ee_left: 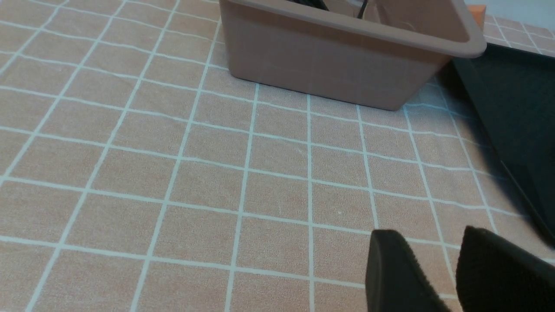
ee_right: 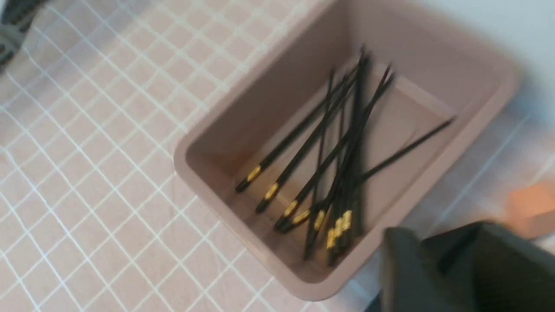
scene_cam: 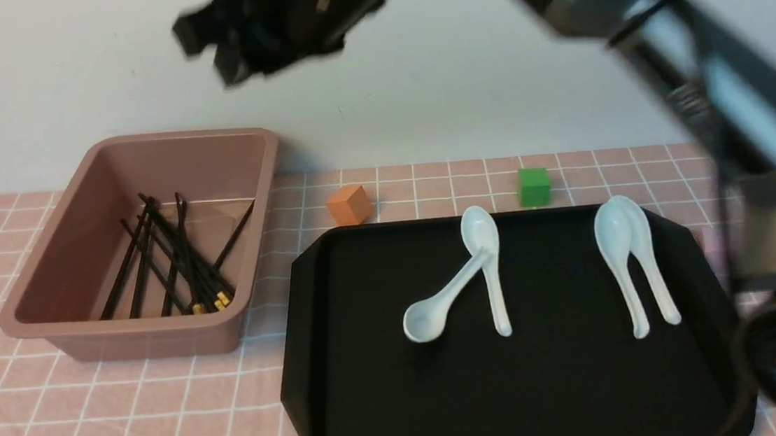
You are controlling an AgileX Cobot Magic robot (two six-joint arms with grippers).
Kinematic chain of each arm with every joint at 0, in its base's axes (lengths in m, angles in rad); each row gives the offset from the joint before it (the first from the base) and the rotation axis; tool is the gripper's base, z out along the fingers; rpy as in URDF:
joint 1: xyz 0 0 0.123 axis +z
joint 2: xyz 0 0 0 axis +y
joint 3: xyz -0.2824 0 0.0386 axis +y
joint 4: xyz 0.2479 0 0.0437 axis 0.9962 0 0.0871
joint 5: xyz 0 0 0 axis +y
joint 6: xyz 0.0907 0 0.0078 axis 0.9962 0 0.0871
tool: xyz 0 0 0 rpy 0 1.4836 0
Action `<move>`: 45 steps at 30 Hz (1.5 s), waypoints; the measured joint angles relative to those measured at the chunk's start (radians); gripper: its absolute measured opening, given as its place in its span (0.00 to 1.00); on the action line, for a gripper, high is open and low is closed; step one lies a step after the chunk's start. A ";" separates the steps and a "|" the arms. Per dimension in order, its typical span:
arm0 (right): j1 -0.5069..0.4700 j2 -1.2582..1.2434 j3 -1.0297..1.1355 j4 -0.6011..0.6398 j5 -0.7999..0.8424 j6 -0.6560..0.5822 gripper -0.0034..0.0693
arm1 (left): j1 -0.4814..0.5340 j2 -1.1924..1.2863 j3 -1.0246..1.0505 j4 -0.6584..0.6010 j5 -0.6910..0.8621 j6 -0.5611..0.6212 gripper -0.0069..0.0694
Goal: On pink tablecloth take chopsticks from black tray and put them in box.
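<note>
Pink tablecloth (scene_cam: 133, 433) supports the box (scene_cam: 144, 324) at far left, containing the chopsticks (scene_cam: 189, 263), probably light, stiff and slippery, best gripped mid-shaft; right hand (scene_cam: 209, 54) and left hand (ee_left: 427, 236) stand parted, empty.

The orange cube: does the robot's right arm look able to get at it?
Probably yes: the right gripper hangs above the table's far side, and nothing stands over the orange cube, just behind the black tray.

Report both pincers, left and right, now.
Left pincer: open, nothing visible between its fingertips.
Right pincer: open, fingertips apart, nothing visibly held.
</note>
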 joint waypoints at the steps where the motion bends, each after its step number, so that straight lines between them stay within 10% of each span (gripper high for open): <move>1: 0.000 -0.043 0.018 -0.009 0.002 -0.008 0.25 | 0.000 0.000 0.000 0.000 0.000 0.000 0.40; 5: 0.000 -0.267 0.222 -0.032 0.008 -0.016 0.03 | 0.000 0.000 0.000 0.000 0.000 0.000 0.40; 19: 0.000 -1.072 1.259 -0.259 0.012 0.245 0.03 | 0.000 0.000 0.000 0.000 0.000 0.000 0.40; 32: -0.001 -1.415 1.498 -0.260 0.012 0.304 0.04 | 0.000 0.000 0.000 0.000 0.000 0.000 0.40; 38: -0.222 -1.553 1.804 -0.262 -0.184 0.080 0.04 | 0.000 0.000 0.000 0.000 0.000 0.000 0.40; 45: -0.541 -1.921 2.481 -0.080 -0.805 -0.254 0.04 | 0.000 0.000 0.000 0.000 0.000 0.000 0.40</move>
